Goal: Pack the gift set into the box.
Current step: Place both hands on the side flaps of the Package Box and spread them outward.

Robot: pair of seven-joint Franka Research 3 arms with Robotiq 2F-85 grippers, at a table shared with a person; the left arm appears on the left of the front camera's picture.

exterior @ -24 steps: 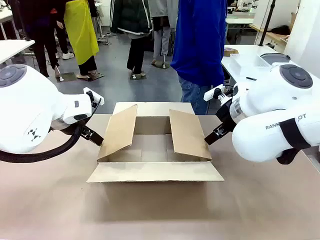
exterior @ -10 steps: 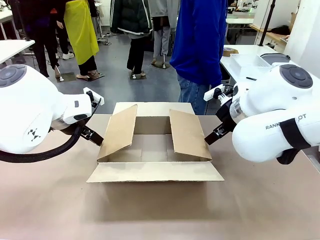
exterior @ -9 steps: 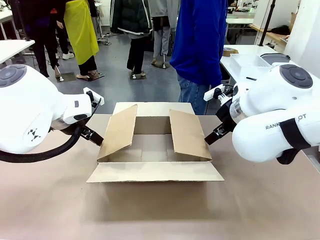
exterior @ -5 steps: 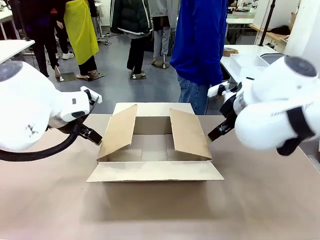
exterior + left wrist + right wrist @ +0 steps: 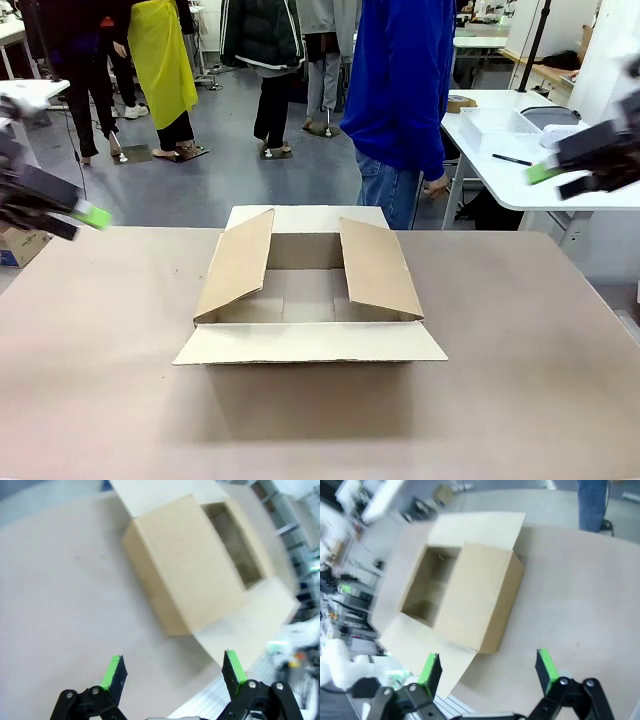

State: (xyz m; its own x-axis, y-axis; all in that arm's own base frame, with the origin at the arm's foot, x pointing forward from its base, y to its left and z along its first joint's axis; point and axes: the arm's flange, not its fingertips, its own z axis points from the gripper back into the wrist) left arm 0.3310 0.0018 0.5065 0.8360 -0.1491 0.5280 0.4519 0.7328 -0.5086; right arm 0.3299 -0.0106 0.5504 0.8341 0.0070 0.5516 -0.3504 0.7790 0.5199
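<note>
Box (image 5: 310,343) sits in the middle of the table (image 5: 520,400), top open: 12 and 6 o'clock flaps folded out flat, 3 and 9 o'clock flaps standing, tilted inward. Left gripper (image 5: 173,660) is released, jaws spread wide, well off the box at 9 o'clock in front view; right gripper (image 5: 486,659) likewise released, at 2 o'clock. Person in blue (image 5: 400,80) stands past the far edge at 1 o'clock.

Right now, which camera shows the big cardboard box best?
The front view: the box is sharp, whole and centred, all four flaps in sight. The left wrist view shows the box blurred, from one side. The right wrist view looks down on the box, also blurred, one flap covering part of the opening.
</note>
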